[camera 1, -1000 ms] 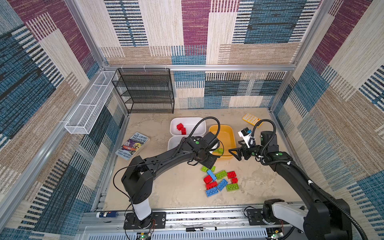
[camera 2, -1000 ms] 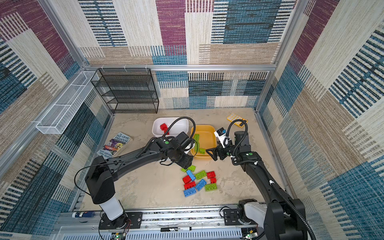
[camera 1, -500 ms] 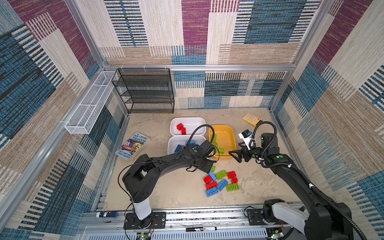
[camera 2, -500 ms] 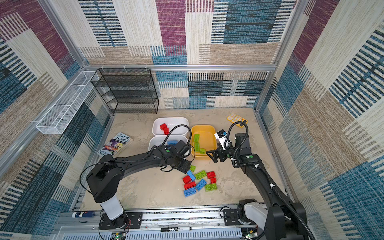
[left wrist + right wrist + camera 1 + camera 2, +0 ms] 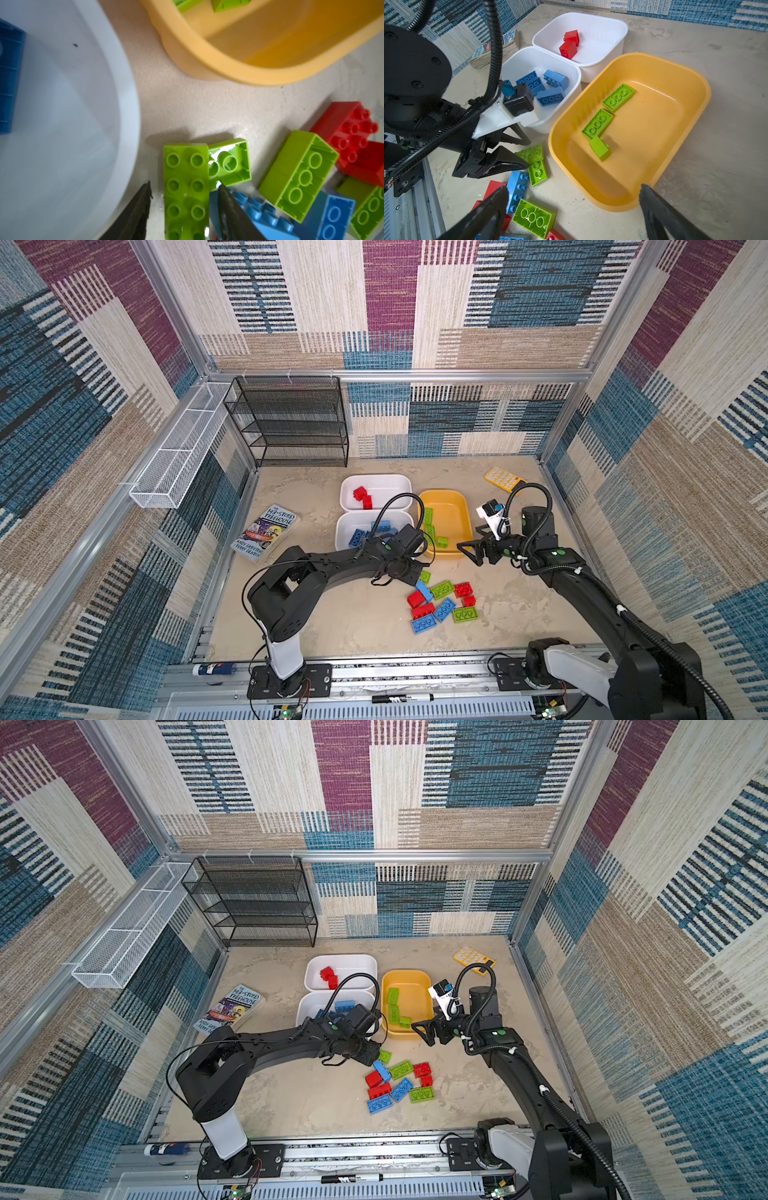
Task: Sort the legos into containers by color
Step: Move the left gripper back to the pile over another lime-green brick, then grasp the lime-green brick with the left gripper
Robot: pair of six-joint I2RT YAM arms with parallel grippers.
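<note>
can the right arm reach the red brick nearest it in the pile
Probably yes: the open right gripper hangs close by, the red brick lies uncovered, the left gripper straddles a green brick beyond.

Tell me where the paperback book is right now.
In both top views the book lies flat on the table's left side, just left of the white tub holding blue legos.

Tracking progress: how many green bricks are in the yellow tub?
3 in the yellow tub: a far long brick, a near long brick roughly in line with it, a small brick beside that. None seems hidden.
</note>
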